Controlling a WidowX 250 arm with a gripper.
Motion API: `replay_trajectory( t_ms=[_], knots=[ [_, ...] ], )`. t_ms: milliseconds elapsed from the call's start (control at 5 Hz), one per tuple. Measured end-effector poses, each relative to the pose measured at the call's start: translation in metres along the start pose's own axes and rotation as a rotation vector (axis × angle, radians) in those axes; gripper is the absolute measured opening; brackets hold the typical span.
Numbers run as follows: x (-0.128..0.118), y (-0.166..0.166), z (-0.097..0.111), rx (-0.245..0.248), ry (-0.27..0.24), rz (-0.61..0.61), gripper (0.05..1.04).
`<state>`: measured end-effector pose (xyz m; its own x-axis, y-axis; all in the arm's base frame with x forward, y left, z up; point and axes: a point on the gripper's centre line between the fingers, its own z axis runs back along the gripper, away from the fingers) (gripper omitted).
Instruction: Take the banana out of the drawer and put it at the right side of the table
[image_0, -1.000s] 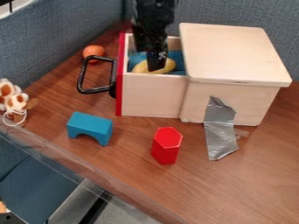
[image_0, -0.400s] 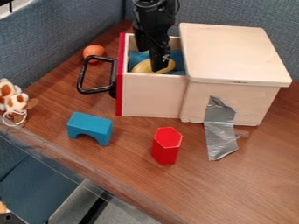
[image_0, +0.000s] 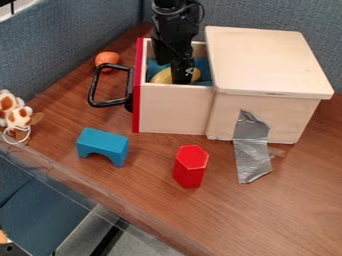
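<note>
The black gripper (image_0: 180, 77) hangs down into the open drawer (image_0: 175, 107) at the upper middle, its tip over the banana. The yellow banana (image_0: 162, 76) lies in the drawer on blue cloth, its middle covered by the gripper, with some yellow showing on either side. How the gripper's jaws stand cannot be made out. The brown wooden table (image_0: 287, 200) extends to the right and front of the drawer's box.
The wooden box (image_0: 267, 60) stands right of the drawer, silver tape (image_0: 252, 150) on its front. A black handle (image_0: 93, 90) juts left, near an orange ball (image_0: 107, 59). In front are a blue arch block (image_0: 102, 145) and a red hexagonal block (image_0: 190, 167); a spotted toy (image_0: 19, 116) sits far left.
The gripper has shifted slightly right and lower over the banana, covering more of it. The drawer and the blocks have stayed where they were.
</note>
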<state>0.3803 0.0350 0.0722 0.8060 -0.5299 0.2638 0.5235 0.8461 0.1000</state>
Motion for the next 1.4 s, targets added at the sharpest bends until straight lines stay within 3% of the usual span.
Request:
replay_trajectory(
  t_ms=[400,600,800,1400],
  knots=[
    [-0.008,-0.003,-0.022,-0.039,0.053,0.003,0.945],
    [-0.006,-0.003,-0.024,-0.038,0.043,0.005,0.668],
    [-0.004,-0.006,-0.025,-0.038,0.043,-0.008,0.574],
    [0.01,-0.007,-0.02,-0.03,0.01,-0.006,0.574]
  ],
)
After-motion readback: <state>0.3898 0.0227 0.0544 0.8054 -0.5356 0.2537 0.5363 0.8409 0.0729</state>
